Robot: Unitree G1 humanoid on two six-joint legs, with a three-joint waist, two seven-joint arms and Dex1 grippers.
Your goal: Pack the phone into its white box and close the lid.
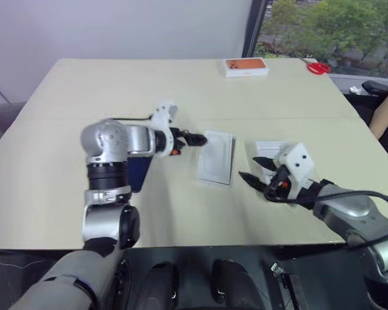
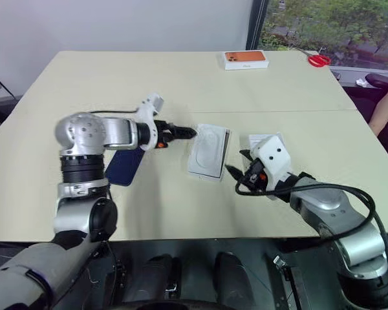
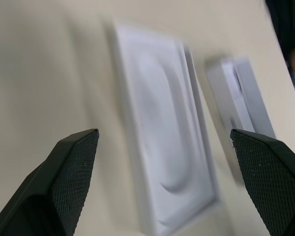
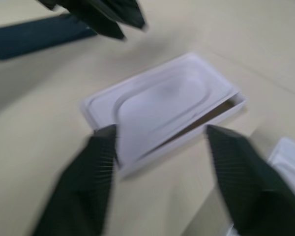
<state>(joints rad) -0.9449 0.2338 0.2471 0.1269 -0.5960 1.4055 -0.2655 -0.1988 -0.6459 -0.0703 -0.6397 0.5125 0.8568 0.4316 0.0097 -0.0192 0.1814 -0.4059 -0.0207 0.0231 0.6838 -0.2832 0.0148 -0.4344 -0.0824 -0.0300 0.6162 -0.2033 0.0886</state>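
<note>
Right eye view: slim dark navy-blue phone (image 2: 124, 166) lies flat on the beige table (image 2: 181, 77), partly hidden beneath the left forearm, long axis running away from the robot with a slight lean. Just right of it, apart, the shallow white rectangular box (image 2: 209, 152) lies open, inner tray up, oval recess showing; its long axis also runs away from the robot, roughly parallel to the phone. In the right wrist view one long edge of the tray sits propped, a dark gap beneath. Further right, the box's plain white lid rests on the table, largely covered by the right wrist housing.

Left gripper (image 2: 186, 132) hovers at the box's far-left corner, fingers spread wide in the left wrist view, holding nothing. Right gripper (image 1: 255, 171) hovers between lid and box, black fingers apart, nothing between them; it touches neither.

Far edge: orange-topped white box (image 2: 245, 59) and a red object (image 2: 319, 61), well apart from the rest.
</note>
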